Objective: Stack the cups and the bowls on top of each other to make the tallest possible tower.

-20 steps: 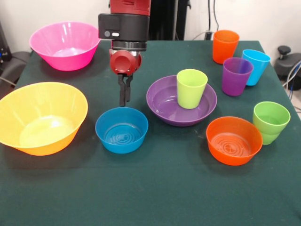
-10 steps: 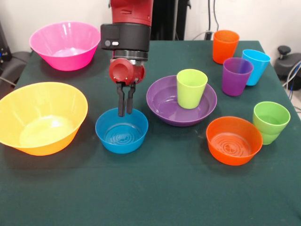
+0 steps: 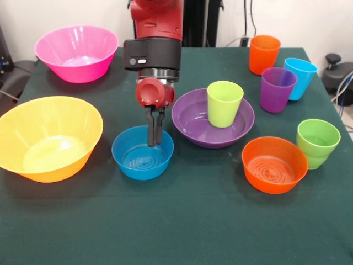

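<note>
Hanging over the small blue bowl (image 3: 142,153), your gripper (image 3: 154,139) has its jaws nearly together, tips just inside the far rim, holding nothing. Beside them: lime-yellow cup (image 3: 224,103) standing in the wide purple bowl (image 3: 193,121), the one stacked pair. Farther out, unstacked: orange bowl (image 3: 274,164), yellow-orange bowl (image 3: 49,137), pink bowl (image 3: 76,52), four cups.

Dark green table (image 3: 182,232); white wall (image 3: 309,22) behind.
</note>
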### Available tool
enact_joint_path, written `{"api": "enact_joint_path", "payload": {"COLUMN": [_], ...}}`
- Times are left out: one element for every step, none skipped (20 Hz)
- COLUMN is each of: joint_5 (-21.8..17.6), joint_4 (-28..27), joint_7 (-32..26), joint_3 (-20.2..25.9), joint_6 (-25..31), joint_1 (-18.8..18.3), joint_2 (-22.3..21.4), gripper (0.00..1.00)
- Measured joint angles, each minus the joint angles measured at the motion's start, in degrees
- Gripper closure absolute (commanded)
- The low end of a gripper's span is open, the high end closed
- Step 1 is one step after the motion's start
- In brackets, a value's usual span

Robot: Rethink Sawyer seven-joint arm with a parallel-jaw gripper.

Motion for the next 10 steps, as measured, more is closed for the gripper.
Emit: {"api": "enact_joint_path", "payload": {"joint_5": [0.0,0.0,0.0,0.0,0.0,0.0,0.0,-0.1,-0.3,-0.9], "joint_4": [0.0,0.0,0.0,0.0,0.0,0.0,0.0,0.0,0.1,0.2], "joint_7": [-0.2,-0.2,-0.2,-0.2,-0.2,-0.2,-0.2,-0.2,-0.2,-0.2], "joint_3": [-0.2,-0.3,-0.3,-0.4,-0.6,-0.7,-0.8,-0.9,-1.0,-1.1], "joint_6": [-0.1,-0.1,-0.1,-0.1,-0.1,-0.1,-0.1,-0.1,-0.1,-0.1], "joint_1": [0.0,0.0,0.0,0.0,0.0,0.0,0.1,0.1,0.1,0.2], "joint_2": [0.4,0.7,0.7,0.9,1.1,1.2,1.2,1.2,1.2,1.1], "gripper": [0.0,0.0,0.0,0.0,0.0,0.0,0.0,0.0,0.0,0.0]}}
